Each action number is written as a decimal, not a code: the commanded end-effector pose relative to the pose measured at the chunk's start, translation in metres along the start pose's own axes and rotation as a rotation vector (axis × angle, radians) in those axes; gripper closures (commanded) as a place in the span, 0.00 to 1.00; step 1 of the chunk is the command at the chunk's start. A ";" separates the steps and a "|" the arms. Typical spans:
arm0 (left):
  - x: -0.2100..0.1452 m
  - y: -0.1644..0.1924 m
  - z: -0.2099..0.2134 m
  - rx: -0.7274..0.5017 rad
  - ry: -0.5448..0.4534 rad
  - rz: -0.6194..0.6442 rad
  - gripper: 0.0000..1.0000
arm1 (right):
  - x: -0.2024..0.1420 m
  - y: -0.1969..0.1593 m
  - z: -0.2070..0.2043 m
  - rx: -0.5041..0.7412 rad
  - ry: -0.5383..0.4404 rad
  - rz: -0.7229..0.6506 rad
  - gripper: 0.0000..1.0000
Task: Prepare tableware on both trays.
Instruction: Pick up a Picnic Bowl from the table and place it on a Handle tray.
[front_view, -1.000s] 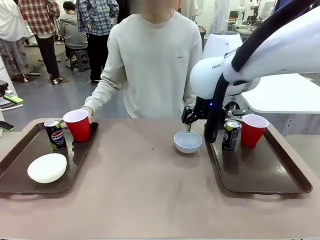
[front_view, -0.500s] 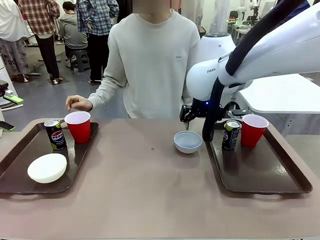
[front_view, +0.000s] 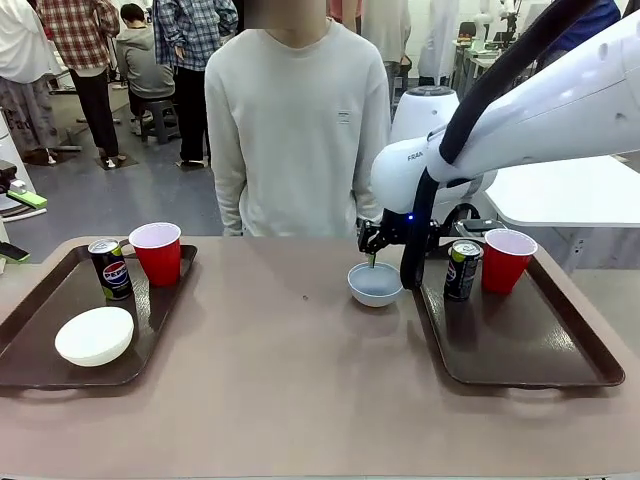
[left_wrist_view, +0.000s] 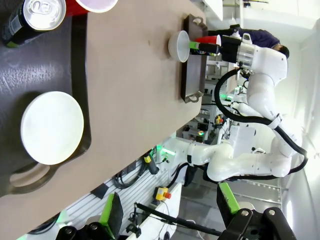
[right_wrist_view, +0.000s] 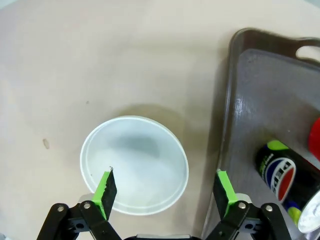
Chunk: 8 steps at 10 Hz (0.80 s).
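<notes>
Fingers (right_wrist_view: 106, 187) of my right gripper (right_wrist_view: 165, 191) stand wide apart and hold nothing, low over the grey-blue bowl (right_wrist_view: 134, 160). One green pad hangs over the inside of the bowl. The other is outside its rim, on the side of the right tray (right_wrist_view: 260, 90), so one part of the rim lies between my fingers (whether a tip touches the bowl I cannot tell). The bowl sits upright on the bare tabletop (front_view: 290, 380), just beside the left rim of the right tray, toward the far edge. On this tray, at its far end, the right can (front_view: 462, 270) stands next to the right red cup (front_view: 507, 260).

My left gripper (left_wrist_view: 169, 206) is also spread open with nothing between the fingers, and it looks down on the left tray (front_view: 30, 340), which lies at the left edge of the tabletop. This tray carries the white bowl (front_view: 94, 335) at its near end, and the left can (front_view: 110, 268) and the left red cup (front_view: 157, 252) at its far end, close together. A person (front_view: 298, 130) stands at the far edge, arms down.
</notes>
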<state>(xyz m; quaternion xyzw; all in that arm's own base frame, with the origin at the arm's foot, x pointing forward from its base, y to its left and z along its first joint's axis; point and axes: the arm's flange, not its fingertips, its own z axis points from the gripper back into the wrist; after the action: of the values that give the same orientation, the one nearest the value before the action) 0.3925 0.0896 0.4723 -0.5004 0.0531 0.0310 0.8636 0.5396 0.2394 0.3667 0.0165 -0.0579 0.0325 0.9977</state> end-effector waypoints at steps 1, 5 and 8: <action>-0.002 -0.001 0.002 -0.013 0.000 -0.007 0.00 | 0.004 0.003 -0.003 0.038 0.000 0.054 0.08; -0.002 -0.001 0.002 -0.013 0.000 -0.007 0.00 | 0.007 0.003 -0.020 0.014 0.016 0.059 0.45; -0.002 -0.001 0.002 -0.013 0.000 -0.007 0.00 | 0.008 -0.003 -0.025 -0.051 -0.054 0.020 0.53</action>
<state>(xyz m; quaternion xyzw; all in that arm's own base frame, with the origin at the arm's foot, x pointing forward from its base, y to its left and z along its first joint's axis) 0.3925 0.0896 0.4723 -0.5004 0.0531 0.0310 0.8636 0.5483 0.2315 0.3467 0.0080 -0.0594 0.0532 0.9968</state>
